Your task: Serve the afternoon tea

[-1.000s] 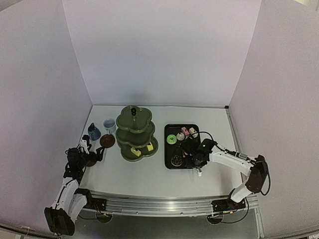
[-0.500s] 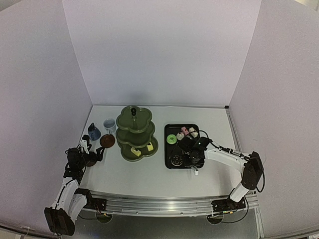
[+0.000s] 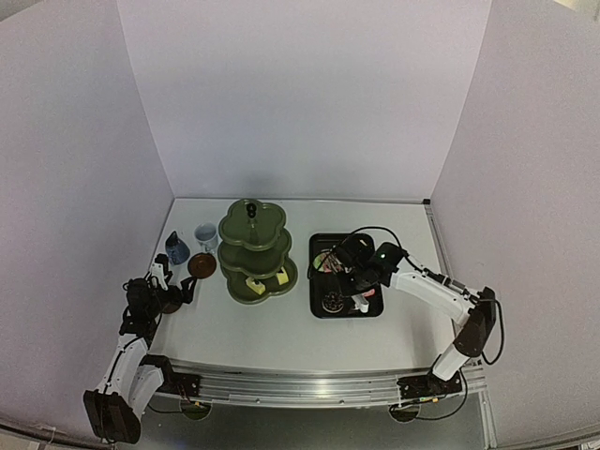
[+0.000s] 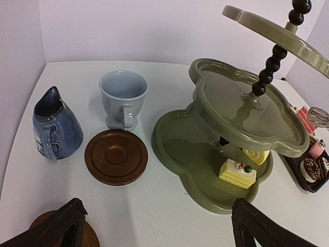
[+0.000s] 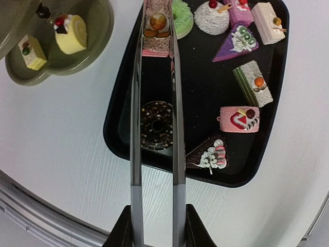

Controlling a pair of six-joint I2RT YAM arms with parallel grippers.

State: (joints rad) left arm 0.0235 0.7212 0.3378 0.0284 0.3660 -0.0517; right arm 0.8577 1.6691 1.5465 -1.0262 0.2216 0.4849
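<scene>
the right gripper (image 5: 157,226) is clamped on the rear of the tongs (image 5: 138,128), one finger on each side. the tongs' long axis runs straight away from the wrist, and their tips point at the tray's (image 5: 200,103) corner nearest the stand (image 5: 100,25). the tips are pressed in on a pink slice (image 5: 157,32) topped with orange fruit. it lies lengthwise along the tongs with its plain pink end towards the gripper. whether it is lifted off the tray cannot be told.

the other cakes lie on the tray to the right of the tongs: a green round (image 5: 182,19), a white round (image 5: 213,19), a purple wedge (image 5: 239,40), a cream bar (image 5: 267,21), a green bar (image 5: 251,82), a pink bar (image 5: 237,119) and a dark wedge (image 5: 208,154). the chocolate ring (image 5: 157,126) sits under the tongs' arms.

the stand's bottom tier holds a yellow roll (image 5: 72,37) and a yellow square (image 5: 31,54).

the left gripper (image 4: 157,206) hangs low over the table (image 4: 154,216), fingers wide apart and holding nothing. ahead of it a saucer (image 4: 116,156) lies flat, with the pale cup (image 4: 123,98) upright just behind it and the blue jug (image 4: 54,128) to its left. a second saucer (image 4: 90,237) shows at the left finger.
</scene>
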